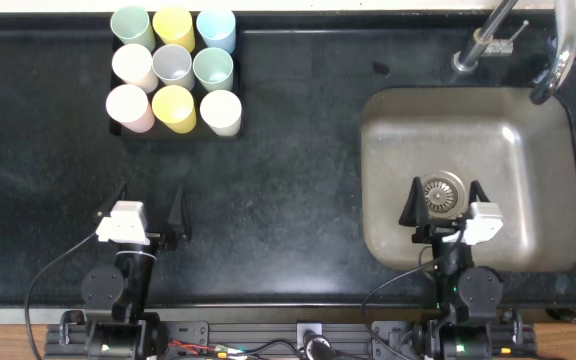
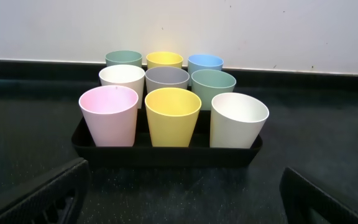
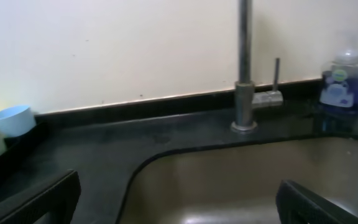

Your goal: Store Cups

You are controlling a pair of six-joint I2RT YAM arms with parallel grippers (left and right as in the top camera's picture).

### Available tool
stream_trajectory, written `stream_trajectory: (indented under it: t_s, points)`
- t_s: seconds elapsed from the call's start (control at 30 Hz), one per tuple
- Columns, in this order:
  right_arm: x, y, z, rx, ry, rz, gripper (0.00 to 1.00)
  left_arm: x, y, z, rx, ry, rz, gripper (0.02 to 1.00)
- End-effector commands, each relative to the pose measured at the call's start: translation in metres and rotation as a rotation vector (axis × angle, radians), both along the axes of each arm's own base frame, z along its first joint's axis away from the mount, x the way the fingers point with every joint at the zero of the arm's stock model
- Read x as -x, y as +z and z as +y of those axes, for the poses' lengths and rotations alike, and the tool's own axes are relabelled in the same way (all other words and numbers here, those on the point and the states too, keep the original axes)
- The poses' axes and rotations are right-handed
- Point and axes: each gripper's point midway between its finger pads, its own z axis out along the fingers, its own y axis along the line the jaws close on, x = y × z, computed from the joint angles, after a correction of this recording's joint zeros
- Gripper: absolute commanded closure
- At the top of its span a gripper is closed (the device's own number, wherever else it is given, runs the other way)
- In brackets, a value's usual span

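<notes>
A black speckled stone countertop (image 1: 288,200) runs along a plain pale wall (image 2: 260,25), and a stainless-steel sink basin (image 1: 528,150) is sunk into its right part.

The left gripper (image 1: 146,208) hangs over bare counter at the left. Its two dark fingers (image 2: 48,193) are spread wide with nothing between them. Well apart from it, toward the wall, stands a shallow black rectangular tray (image 2: 166,154) holding nine tapered plastic cups, mouths up, in three rows of three.
- **Nearest row:** a pale pink cup (image 2: 109,115), a yellow cup (image 2: 173,115) and a white cup (image 2: 238,118) that is tilted a little toward the tray's edge.
- **Middle row:** a cream cup (image 2: 122,78), a grey cup (image 2: 166,78) and a sage-green cup (image 2: 213,81).
- **Row against the wall:** a second green cup (image 2: 123,58), a second yellow cup (image 2: 164,59) and a light blue cup (image 2: 205,62).

The right gripper (image 1: 445,192) hangs over the sink basin, above the round metal drain (image 1: 444,205). Its fingers (image 3: 36,202) are likewise spread apart and empty. At the basin's far rim rises a tall chrome tap (image 3: 245,62), and a blue soap bottle (image 3: 344,81) stands near it on the counter.
</notes>
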Motion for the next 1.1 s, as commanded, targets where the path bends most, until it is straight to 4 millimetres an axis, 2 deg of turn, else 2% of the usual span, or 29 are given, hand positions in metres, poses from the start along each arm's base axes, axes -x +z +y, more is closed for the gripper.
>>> stream_trajectory:
  t_s: [0.03, 1.1]
  points:
    - [0.0000, -0.0036, 0.0051, 0.047, 0.025, -0.001, 0.003, 0.0004, 0.0008, 0.0008, -0.017, 0.000, -0.007, 0.018]
    - [-0.0001, -0.0031, 0.0043, -0.003, 0.021, -0.002, 0.003, 0.0004, 0.0008, 0.0008, -0.017, 0.000, -0.007, 0.018]
